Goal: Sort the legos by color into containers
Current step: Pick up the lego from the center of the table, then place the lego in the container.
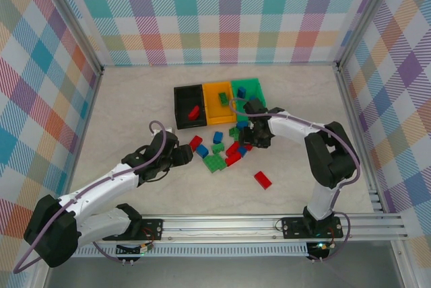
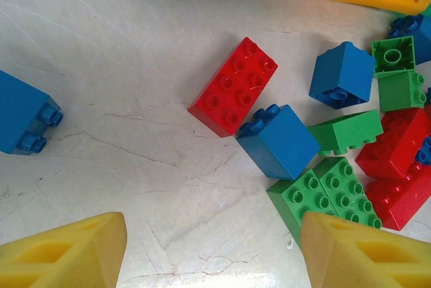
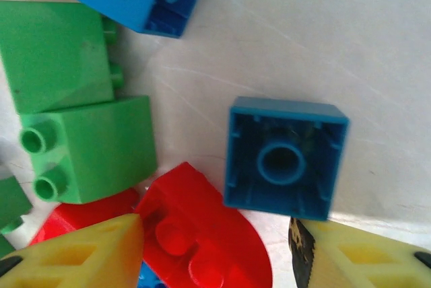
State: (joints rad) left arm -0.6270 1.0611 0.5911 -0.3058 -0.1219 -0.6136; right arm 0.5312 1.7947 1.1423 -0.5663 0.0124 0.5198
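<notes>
A few bricks [image 1: 194, 112] are sitting in bins [image 1: 214, 109]; the pile [image 1: 215, 162] is lying just ahead of left hand [image 2: 212, 224] and right hand [image 3: 214, 224], both open.

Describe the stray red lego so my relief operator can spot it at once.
Find the row of three bins; a pile of legos lies on its near side. Nearer still, off the pile's right end, one red brick lies alone, touching no other.

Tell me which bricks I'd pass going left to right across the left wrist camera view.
Blue brick at the left edge → red eight-stud brick → middle blue brick → upper blue brick. The crowded pile at the right overlaps too much to order.
</notes>
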